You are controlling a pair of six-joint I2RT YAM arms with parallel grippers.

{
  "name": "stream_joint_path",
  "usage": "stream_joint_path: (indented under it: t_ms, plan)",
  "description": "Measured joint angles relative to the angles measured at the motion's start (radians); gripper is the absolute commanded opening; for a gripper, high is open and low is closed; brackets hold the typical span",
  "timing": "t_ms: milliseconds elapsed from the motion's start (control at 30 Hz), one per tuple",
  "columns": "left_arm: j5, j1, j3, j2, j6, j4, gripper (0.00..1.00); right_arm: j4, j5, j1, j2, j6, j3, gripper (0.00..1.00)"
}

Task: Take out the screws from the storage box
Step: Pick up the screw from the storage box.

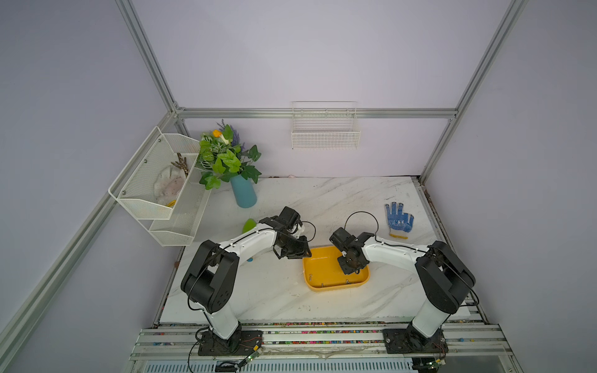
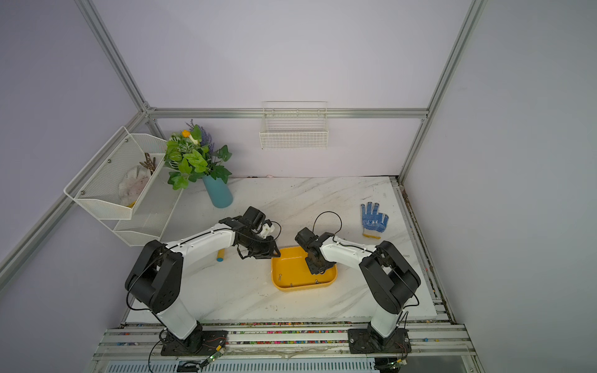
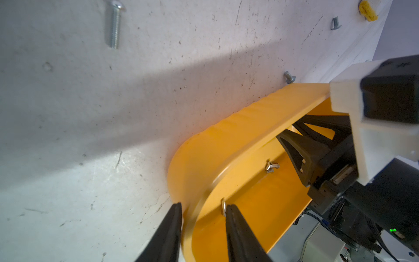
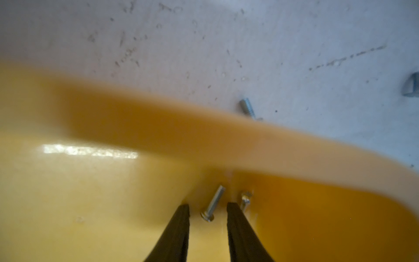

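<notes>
Black fingers (image 4: 181,229) of the right end effector (image 4: 208,204) stand narrowly apart around one screw (image 4: 214,202) on the floor of the storage box (image 1: 318,263), not yet touching it (a second screw (image 4: 246,200) lies just beside). On the bench (image 1: 274,300), the left end effector (image 3: 203,205) straddles the box wall; whether it pinches, I cannot tell. The picking step is in hand, I judge: the next move calls for a gentle close and a straight lift.

We find the storage box (image 1: 319,268) on the bench (image 1: 274,290). In it, screws (image 3: 272,166) lie near its front wall. The right end effector (image 4: 208,204) is inside the box, one screw between its fingers (image 4: 179,226). The left end effector (image 3: 203,206) straddles the box's wall at its back left corner. Loose screws (image 3: 114,25) lie on the bench outside the box. A glove (image 1: 399,219) lies behind and right of it. A vase (image 1: 244,192) stands behind and left, and a wire basket (image 1: 324,129) hangs on the wall behind.
</notes>
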Motion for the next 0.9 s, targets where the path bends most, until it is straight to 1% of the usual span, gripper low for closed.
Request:
stream_joint_path:
  t_ms: [167,267,367,667,900]
  plan:
    - [0.000,0.000,0.000,0.000,0.003,0.000,0.37,0.004,-0.008,-0.002,0.002,-0.001,-0.001,0.32]
    - [0.000,0.000,0.000,0.000,0.004,-0.002,0.37,0.010,-0.009,-0.005,0.002,-0.004,-0.001,0.35]
    - [-0.003,0.000,0.000,0.000,0.007,-0.007,0.37,0.034,-0.023,-0.007,0.006,-0.007,0.005,0.37]
    - [-0.007,0.000,0.001,0.004,0.008,-0.013,0.38,0.080,-0.074,-0.008,0.042,-0.007,0.041,0.32]
    - [-0.007,0.000,0.002,0.004,0.012,-0.026,0.38,0.098,-0.085,-0.010,0.034,-0.011,0.028,0.25]
